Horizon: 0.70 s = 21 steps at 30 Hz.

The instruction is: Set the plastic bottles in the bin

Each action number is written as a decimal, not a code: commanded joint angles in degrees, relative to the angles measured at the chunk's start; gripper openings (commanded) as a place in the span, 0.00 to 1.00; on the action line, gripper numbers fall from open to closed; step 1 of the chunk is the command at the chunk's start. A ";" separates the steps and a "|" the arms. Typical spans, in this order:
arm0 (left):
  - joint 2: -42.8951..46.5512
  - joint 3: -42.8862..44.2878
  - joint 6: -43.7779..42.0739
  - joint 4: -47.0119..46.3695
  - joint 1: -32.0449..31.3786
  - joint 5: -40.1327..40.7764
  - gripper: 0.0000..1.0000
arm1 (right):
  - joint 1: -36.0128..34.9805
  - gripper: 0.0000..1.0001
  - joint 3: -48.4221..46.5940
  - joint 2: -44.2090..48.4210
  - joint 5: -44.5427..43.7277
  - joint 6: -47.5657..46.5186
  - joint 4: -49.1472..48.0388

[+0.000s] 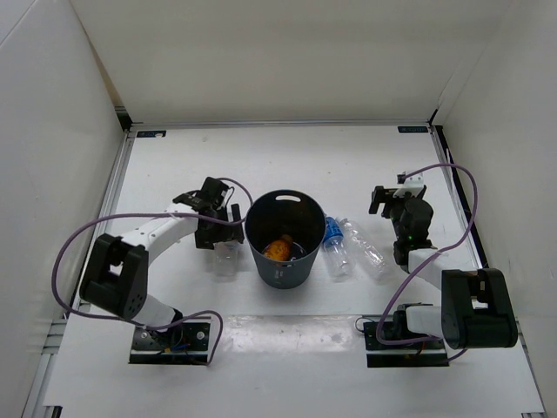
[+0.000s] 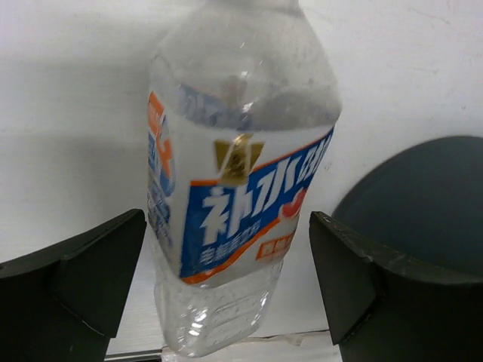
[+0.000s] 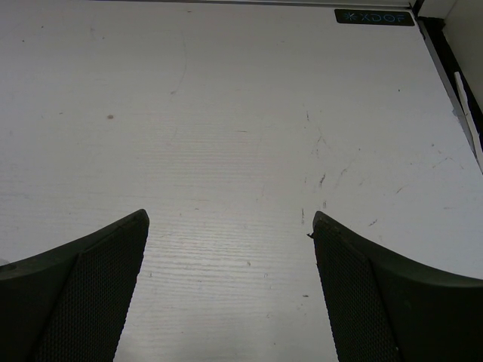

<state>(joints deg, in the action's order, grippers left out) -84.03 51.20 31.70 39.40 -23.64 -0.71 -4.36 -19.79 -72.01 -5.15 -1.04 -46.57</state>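
Left tool (image 2: 226,230) open wide, straddling the labelled clear bottle (image 2: 241,188). That bottle lies on the tabletop (image 2: 68,90) just left of the bin (image 2: 426,211), long axis running between the fingers and square to their closing line; no contact visible. Neck end cut off in the wrist view. Orange bottle (image 1: 278,250) sits inside the bin. Blue-capped bottle (image 1: 334,247) and plain clear bottle (image 1: 367,251) lie right of the bin, nearer the right tool (image 3: 230,226), which is open over bare tabletop.
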 commanded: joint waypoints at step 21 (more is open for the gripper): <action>10.72 24.55 -1.98 5.96 10.28 5.89 0.68 | -0.30 0.90 -0.42 0.11 -1.18 -0.37 -2.39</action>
<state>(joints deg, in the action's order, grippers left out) -81.08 67.64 30.92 48.23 -14.22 1.56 -4.23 -19.79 -72.01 -5.02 -1.04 -46.52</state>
